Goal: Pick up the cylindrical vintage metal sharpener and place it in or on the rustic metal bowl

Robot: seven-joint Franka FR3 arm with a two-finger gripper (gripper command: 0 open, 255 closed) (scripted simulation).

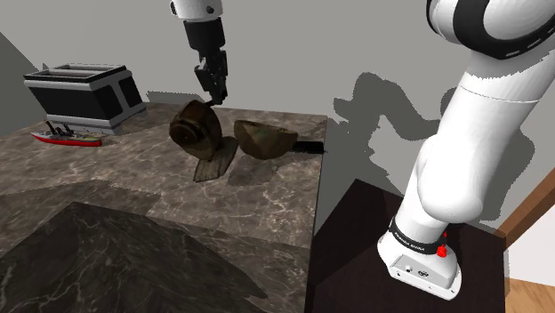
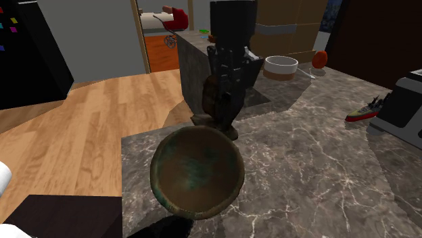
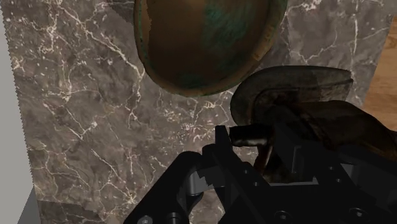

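Observation:
The sharpener is a dark brown metal drum on a flat foot. It hangs tilted under my gripper, which is shut on its upper edge. Its foot is close to the marble counter; I cannot tell whether it touches. The brown metal bowl, with greenish patina inside, lies right beside it towards the shoulder view's right. In the second exterior view the bowl is in front, with the gripper and sharpener behind it. In the wrist view the sharpener is clasped at the gripper, and the bowl lies just ahead.
A black and grey box-shaped appliance and a red and grey toy ship stand at the counter's far left in the shoulder view. A white dish and an orange object sit further along the counter. Wooden floor lies beyond the counter's edge.

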